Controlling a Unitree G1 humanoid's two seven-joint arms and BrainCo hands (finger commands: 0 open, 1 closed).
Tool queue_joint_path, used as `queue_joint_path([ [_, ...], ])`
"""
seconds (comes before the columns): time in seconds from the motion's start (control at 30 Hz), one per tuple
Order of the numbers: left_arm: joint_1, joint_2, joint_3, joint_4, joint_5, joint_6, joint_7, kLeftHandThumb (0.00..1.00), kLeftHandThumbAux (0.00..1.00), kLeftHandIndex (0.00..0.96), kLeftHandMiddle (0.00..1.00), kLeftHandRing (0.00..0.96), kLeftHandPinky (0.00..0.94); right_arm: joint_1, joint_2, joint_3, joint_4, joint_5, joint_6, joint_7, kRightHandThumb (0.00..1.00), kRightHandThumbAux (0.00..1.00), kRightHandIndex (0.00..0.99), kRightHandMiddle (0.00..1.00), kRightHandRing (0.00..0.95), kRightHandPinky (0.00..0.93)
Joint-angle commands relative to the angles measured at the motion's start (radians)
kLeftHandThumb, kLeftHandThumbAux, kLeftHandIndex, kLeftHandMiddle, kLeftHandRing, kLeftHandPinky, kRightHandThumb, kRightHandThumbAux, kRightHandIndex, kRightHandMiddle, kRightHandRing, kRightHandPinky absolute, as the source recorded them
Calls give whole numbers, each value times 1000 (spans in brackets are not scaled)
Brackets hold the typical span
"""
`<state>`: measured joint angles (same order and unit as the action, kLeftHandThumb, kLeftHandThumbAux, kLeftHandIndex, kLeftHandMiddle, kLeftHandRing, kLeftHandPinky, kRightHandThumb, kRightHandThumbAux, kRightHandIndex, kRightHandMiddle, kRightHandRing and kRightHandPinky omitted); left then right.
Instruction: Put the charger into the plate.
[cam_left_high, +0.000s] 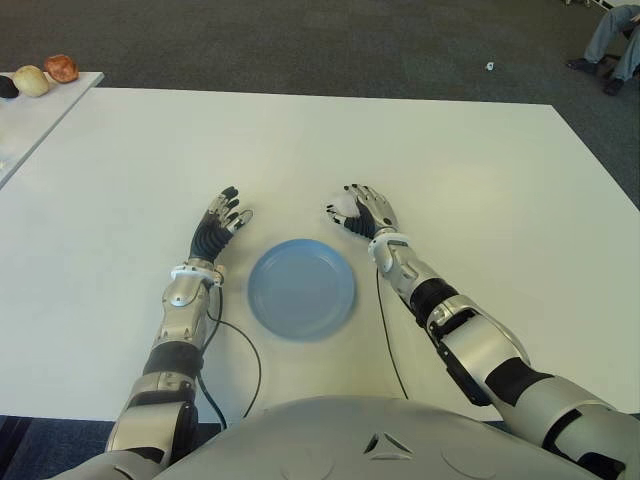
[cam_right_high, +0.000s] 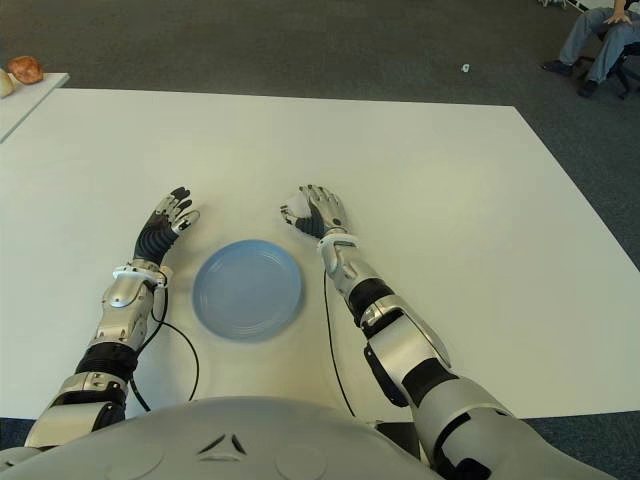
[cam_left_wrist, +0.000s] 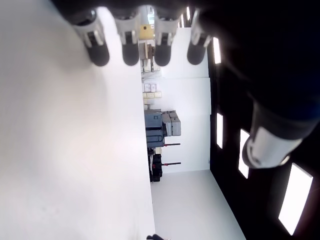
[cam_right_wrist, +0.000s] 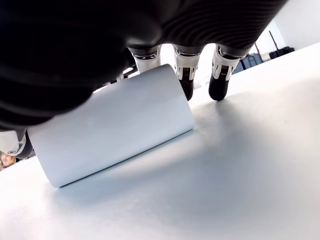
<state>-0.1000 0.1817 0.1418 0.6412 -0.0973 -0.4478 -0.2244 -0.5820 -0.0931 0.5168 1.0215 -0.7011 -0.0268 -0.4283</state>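
Right hand at the charger, beyond the plate's far right edge.
The right hand's fingers (cam_right_wrist: 186, 75) are spread around the small white rounded block-shaped charger (cam_right_wrist: 112, 125), which lies on the white tabletop (cam_left_high: 480, 180); the right hand (cam_left_high: 362, 212) shows just beyond the empty round blue plate (cam_left_high: 301, 288). The left hand (cam_left_high: 217, 228) shows left of the plate, fingers extended, holding nothing.

A broad white worktop (cam_left_high: 450, 180) stood on dark grey carpet (cam_left_high: 300, 45). To the far left a second white table (cam_left_high: 30, 120) carried three small rounded objects (cam_left_high: 33, 78). A seated person's legs (cam_left_high: 612, 45) showed at far right.
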Motion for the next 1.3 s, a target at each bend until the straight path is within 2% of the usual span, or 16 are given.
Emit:
queue_joint_path([
  [0.03,-4,-1,-6,26,11,5,5,0,590,0,35,11,0,8,13,3,-4,1,33,2,208,257,0,0,0,44],
  [0.73,6,2,-4,12,4,5,-4,0,591,0,30,8,0,26,18,43,-16,-21,84,7,228,289,0,0,0,28],
  [1.3,15,14,-1,1,4,-1,-6,0,579,0,35,8,0,53,1,58,-17,-19,65,6,229,297,0,0,0,9],
])
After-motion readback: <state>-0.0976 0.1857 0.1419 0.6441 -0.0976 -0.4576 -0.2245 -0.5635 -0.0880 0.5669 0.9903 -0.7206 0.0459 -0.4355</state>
